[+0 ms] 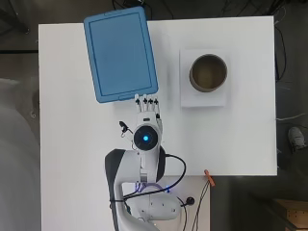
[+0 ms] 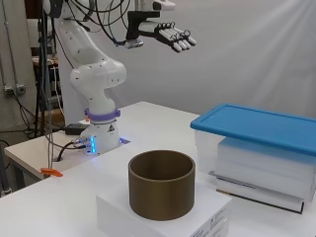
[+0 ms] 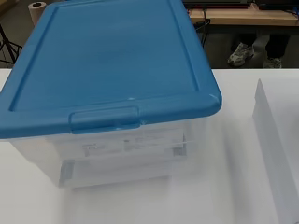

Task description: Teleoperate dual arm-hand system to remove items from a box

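Observation:
A clear plastic box (image 2: 256,163) with a blue lid (image 1: 120,52) stands at the table's far left in the overhead view, its lid closed. The wrist view looks down on the blue lid (image 3: 107,65) and the box's clear front wall (image 3: 121,154). What is inside the box does not show clearly. My hand (image 2: 170,34) hangs high above the table, just short of the box's near edge, fingers straight and side by side, holding nothing. In the overhead view the hand (image 1: 148,108) points toward the lid's near corner.
A brown open cylinder (image 1: 208,72) stands on a flat white box (image 1: 203,98) to the right of the blue-lidded box. The cylinder (image 2: 162,183) looks hollow. An orange clip (image 1: 209,177) sits at the table's near edge, by cables.

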Controlling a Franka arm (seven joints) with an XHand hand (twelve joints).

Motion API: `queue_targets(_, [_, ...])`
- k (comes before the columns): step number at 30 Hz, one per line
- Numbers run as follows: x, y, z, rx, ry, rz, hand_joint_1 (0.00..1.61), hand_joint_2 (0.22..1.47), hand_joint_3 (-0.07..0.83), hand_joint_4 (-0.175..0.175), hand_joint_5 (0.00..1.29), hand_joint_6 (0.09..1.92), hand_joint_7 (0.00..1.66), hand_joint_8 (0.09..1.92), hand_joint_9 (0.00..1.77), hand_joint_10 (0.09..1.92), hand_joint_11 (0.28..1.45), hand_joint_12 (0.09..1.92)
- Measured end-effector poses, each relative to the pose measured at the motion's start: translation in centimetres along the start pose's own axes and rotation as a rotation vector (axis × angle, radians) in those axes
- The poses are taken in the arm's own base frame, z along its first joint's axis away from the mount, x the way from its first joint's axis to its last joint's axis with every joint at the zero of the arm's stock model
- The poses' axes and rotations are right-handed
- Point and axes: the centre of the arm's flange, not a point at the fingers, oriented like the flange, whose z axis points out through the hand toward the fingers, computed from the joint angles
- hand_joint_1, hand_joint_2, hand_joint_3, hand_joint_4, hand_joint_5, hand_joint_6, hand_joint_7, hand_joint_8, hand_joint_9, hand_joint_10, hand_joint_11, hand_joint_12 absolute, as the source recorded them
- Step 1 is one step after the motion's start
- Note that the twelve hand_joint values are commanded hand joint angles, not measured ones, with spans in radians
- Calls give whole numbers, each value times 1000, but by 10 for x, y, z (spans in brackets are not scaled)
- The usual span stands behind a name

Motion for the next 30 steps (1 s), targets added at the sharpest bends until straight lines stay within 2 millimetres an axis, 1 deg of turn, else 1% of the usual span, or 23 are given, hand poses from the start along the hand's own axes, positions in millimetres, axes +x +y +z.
queue_targets(2, [-4, 6, 8, 22, -11, 2, 190, 912, 12, 72, 253, 87, 364, 87, 406, 87, 447, 87])
queue_targets(3, [-2, 5, 9, 25, -9, -1, 189, 914, 8, 71, 254, 87, 362, 87, 407, 87, 449, 87])
queue_targets(5, [3, 2, 9, 25, -9, -10, 189, 910, 2, 70, 254, 87, 357, 87, 392, 87, 440, 87])
queue_targets(7, [15, -3, 7, 8, -38, -52, 191, 898, -4, 72, 253, 87, 350, 87, 354, 87, 417, 87])
queue_targets(9, [34, -10, 7, -49, -116, -107, 208, 887, -8, 92, 264, 87, 351, 87, 355, 87, 395, 87])
queue_targets(10, [48, -14, 10, -91, -181, -136, 215, 876, -12, 100, 260, 87, 348, 87, 356, 87, 383, 87])
queue_targets(12, [74, -23, 20, -203, -328, -208, 221, 856, -16, 110, 246, 87, 336, 87, 349, 87, 351, 87])
queue_targets(14, [94, -31, 28, -312, -449, -263, 219, 847, -16, 113, 230, 87, 328, 87, 345, 87, 331, 87])
queue_targets(16, [112, -29, 46, -385, -533, -297, 200, 838, -16, 113, 209, 87, 321, 87, 344, 87, 323, 87])
queue_targets(18, [127, -17, 74, -432, -550, -313, 170, 836, -12, 96, 206, 87, 340, 87, 371, 87, 331, 87])
queue_targets(20, [132, -9, 90, -455, -518, -325, 153, 845, -5, 80, 212, 87, 347, 87, 387, 87, 337, 87])
queue_targets(23, [133, 3, 107, -452, -471, -316, 144, 857, 1, 70, 225, 87, 354, 87, 397, 87, 341, 87])
queue_targets(28, [127, 18, 148, -400, -530, -300, 122, 863, 3, 74, 237, 87, 365, 87, 405, 87, 348, 87])
queue_targets(30, [123, 23, 156, -392, -549, -293, 120, 866, 4, 77, 236, 87, 366, 87, 403, 87, 349, 87])
